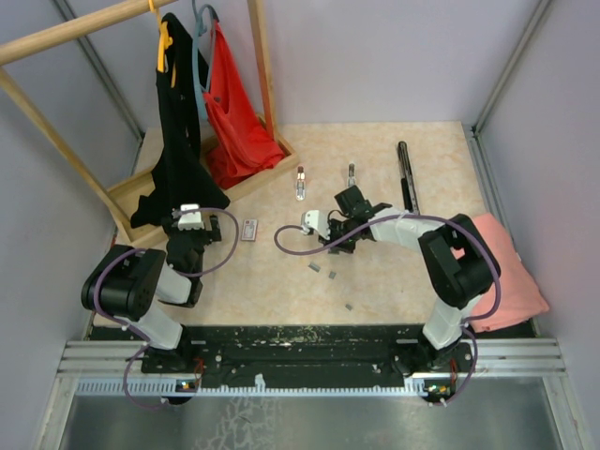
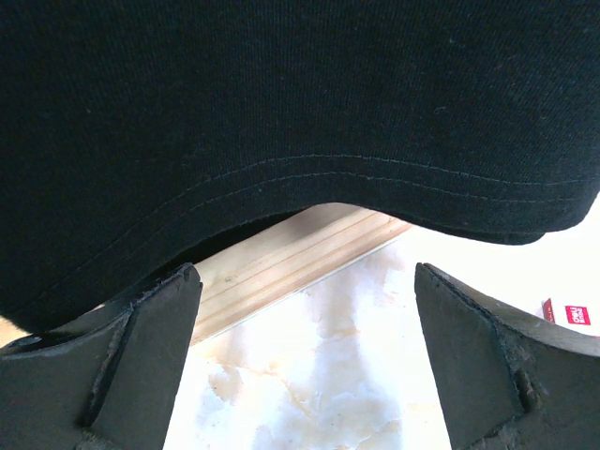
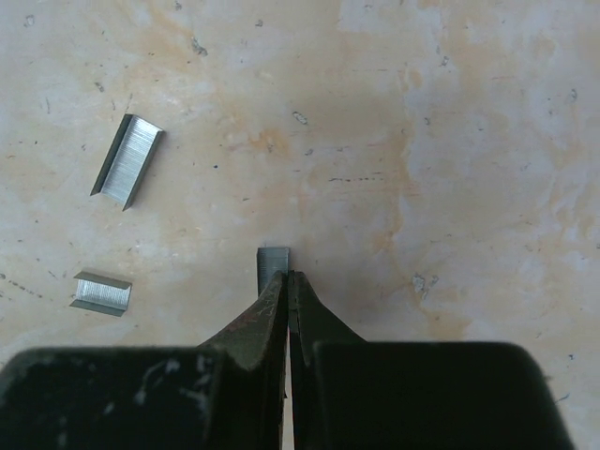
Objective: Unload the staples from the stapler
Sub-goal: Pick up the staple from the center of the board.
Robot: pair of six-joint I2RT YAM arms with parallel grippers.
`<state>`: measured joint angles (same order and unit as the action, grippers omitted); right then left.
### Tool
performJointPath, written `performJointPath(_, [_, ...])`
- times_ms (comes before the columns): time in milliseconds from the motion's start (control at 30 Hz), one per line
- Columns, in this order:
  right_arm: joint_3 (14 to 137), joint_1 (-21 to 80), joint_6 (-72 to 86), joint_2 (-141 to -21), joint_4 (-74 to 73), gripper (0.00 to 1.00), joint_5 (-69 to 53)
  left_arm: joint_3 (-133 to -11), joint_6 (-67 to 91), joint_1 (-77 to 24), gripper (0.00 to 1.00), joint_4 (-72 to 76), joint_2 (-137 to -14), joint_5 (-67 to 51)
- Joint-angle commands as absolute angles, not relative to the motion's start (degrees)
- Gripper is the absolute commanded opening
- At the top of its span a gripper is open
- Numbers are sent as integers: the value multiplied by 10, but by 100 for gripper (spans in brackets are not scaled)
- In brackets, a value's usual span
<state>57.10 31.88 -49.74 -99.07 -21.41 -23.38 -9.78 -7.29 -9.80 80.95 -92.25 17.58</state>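
The right gripper (image 3: 289, 281) is clenched fully, its tips touching a short strip of staples (image 3: 273, 265) on the table (image 3: 469, 141). Whether that strip is pinched cannot be told. A second strip (image 3: 127, 161) and a third strip (image 3: 101, 292) lie nearby. The stapler (image 1: 406, 178) lies well apart, far and right. The left gripper (image 2: 307, 281) stands released and wide, its view largely blocked by a black garment (image 2: 281, 94).

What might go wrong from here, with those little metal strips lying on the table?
1. The right claw is shut right at the edge of one staple strip; so thin a bite, if it holds at all, may slip.
2. Two loose strips lie close by and could be knocked away.
3. The open left claw sits under a black garment and might snag its hem.
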Motion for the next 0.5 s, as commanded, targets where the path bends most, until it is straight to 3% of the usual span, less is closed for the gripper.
performJointPath(0, [574, 324, -462, -951, -165, 0, -223, -105, -63, -93, 100, 824, -924, 177])
performJointPath(467, [570, 303, -418, -897, -150, 0, -258, -105, -64, -93, 100, 824, -924, 177])
